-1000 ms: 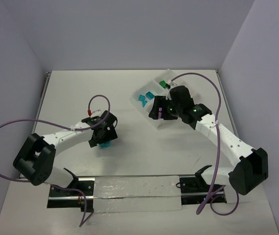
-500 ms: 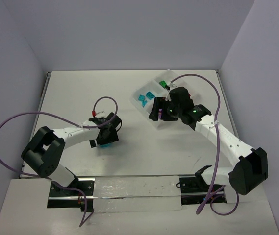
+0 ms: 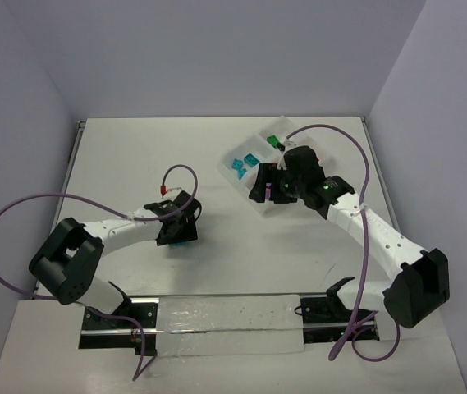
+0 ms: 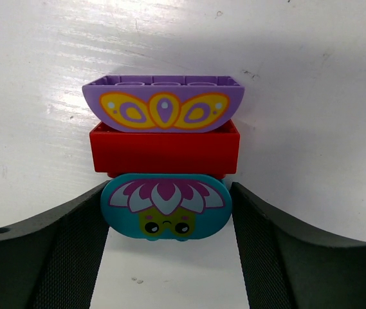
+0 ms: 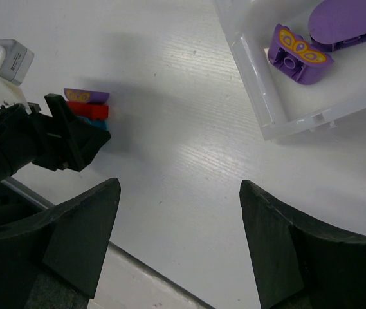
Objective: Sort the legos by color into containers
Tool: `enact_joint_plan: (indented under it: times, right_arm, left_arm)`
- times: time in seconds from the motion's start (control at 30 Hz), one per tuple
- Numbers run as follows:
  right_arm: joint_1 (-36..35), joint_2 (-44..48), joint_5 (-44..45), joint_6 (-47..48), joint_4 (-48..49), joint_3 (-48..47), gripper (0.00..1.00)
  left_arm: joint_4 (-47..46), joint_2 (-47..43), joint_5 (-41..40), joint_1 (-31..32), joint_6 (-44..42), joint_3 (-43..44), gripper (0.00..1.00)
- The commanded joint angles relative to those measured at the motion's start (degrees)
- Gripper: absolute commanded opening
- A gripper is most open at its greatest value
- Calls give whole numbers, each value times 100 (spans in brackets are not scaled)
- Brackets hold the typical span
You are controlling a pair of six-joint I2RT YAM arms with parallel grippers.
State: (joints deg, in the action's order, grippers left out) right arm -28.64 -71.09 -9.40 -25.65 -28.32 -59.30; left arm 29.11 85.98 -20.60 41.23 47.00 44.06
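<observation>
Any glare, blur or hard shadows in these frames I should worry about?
Left wrist: glare streaks on the table above the brick stack, which is sharp; left fingers soft. Right wrist: right fingers blurred and dark, tray sharp, a broad soft shadow on the table. Top external: even light, soft shadows, no glare.

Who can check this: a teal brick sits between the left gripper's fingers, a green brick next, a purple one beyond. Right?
Not quite: the left wrist view shows the middle brick is red, not green. The teal brick does sit between the fingers of the left gripper, with the purple brick beyond.
</observation>
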Motion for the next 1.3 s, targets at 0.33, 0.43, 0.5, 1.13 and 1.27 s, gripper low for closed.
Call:
enact_joint_plan:
  times: [0.33,0.43,0.5,1.13,1.27]
  right_arm:
    - [-54,227,-19,70,207,49,82]
    - [-48,194,-82,105,151,-36,82]
    - [-46,164,-151,148,87,-114,82]
    - [-257,-503,-1352,-595,111,-1222,81]
    - [-683,-1050,-1521,-815,126,-1682,81]
  left_arm:
    - [-129,-56,-50,43,-86,140,36]
    - [44,-380,33,43,-163,290,13]
    - [121,-713,277,43,-282,376,0]
    - [-812,-3035,1972,34,-1203,103,0]
    - [-862,-3070,1990,34,-1219,103,0]
